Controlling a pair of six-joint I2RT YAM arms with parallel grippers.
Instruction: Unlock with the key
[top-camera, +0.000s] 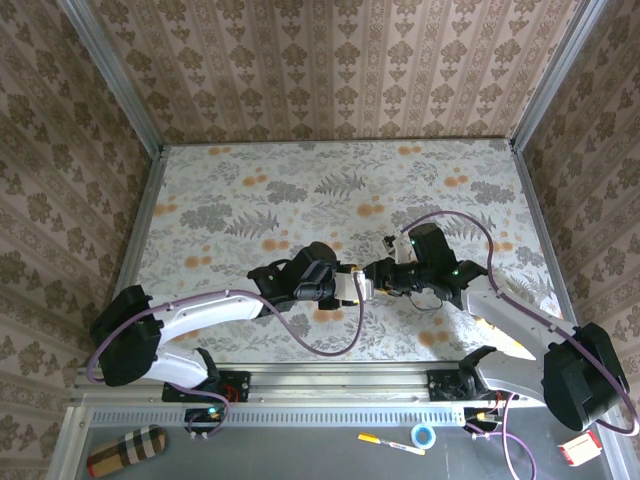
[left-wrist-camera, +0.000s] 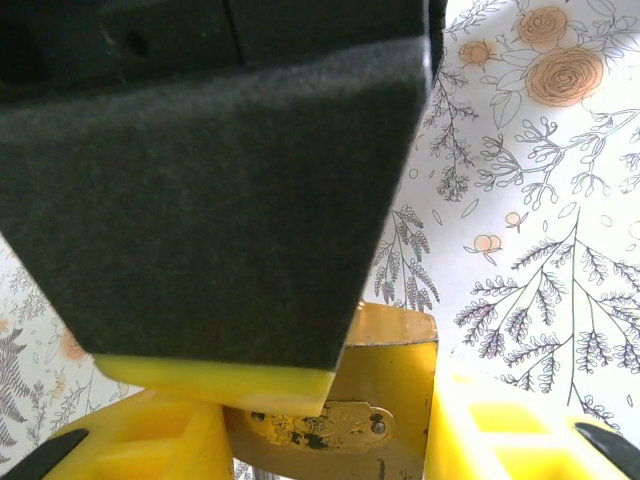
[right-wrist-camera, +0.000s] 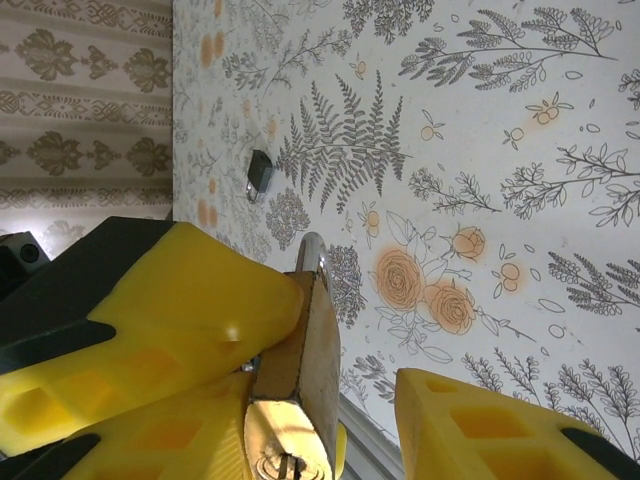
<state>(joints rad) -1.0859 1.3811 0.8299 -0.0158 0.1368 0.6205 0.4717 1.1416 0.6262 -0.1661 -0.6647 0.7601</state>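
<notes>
At mid-table, the brass padlock (left-wrist-camera: 390, 370) is clamped between the fingers of the left gripper (left-wrist-camera: 330, 425), its keyhole end toward the right gripper (right-wrist-camera: 330, 405), whose jaws stand wide around it. Hazard: a small dark object (right-wrist-camera: 258, 175), possibly the key, lies apart on the floral tabletop (right-wrist-camera: 520, 140); an empty-handed closure could twist the lock loose.
</notes>
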